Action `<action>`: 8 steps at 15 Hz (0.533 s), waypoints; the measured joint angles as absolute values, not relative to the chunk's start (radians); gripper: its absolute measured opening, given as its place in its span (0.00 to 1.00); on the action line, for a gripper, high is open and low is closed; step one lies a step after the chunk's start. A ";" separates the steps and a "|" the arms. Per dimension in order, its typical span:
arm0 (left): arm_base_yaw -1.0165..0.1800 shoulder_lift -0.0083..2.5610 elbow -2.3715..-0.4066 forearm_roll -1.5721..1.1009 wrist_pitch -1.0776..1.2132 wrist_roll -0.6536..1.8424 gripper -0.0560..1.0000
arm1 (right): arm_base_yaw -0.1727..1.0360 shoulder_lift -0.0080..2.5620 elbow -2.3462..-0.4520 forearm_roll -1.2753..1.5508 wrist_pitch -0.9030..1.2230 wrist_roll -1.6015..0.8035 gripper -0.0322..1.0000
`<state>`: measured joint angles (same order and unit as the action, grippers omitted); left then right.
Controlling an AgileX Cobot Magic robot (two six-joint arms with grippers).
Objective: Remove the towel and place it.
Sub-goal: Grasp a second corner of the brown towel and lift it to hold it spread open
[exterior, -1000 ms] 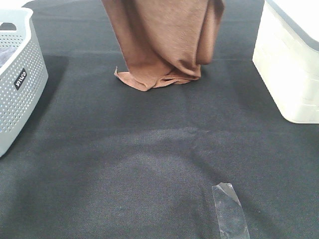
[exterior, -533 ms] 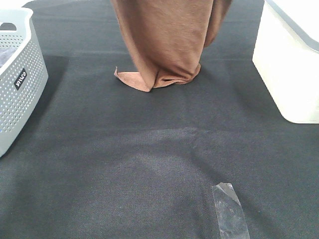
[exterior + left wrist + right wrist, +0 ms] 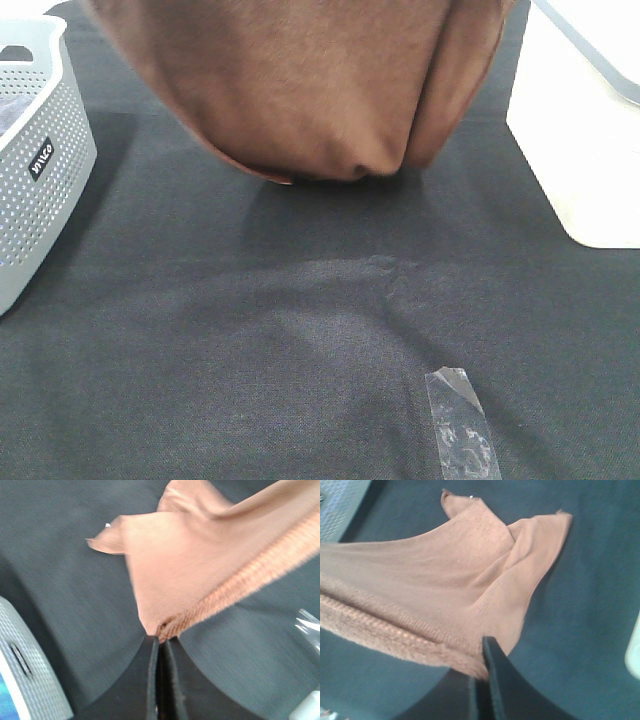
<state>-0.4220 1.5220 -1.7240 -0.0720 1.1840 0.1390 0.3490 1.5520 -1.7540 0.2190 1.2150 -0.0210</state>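
Note:
The brown towel (image 3: 300, 90) hangs spread across the top of the exterior high view, its lowest fold on the black table cloth (image 3: 300, 330). Neither gripper shows in that view. In the left wrist view my left gripper (image 3: 162, 642) is shut on a hemmed corner of the towel (image 3: 185, 565). My right gripper (image 3: 482, 660) is likewise shut on the towel's (image 3: 445, 570) other top corner in the right wrist view. The hem runs taut between the two grips, and the free corners hang below.
A grey perforated basket (image 3: 35, 160) stands at the left edge. A white plastic bin (image 3: 585, 130) stands at the right. A strip of clear tape (image 3: 460, 430) lies on the cloth near the front.
The towel has been stretched wider to both sides; its crumpled lower end still rests on the table.

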 joint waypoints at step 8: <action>-0.426 1.244 -1.563 -0.180 1.174 0.141 0.05 | 0.359 1.299 -1.479 0.303 1.196 -0.022 0.04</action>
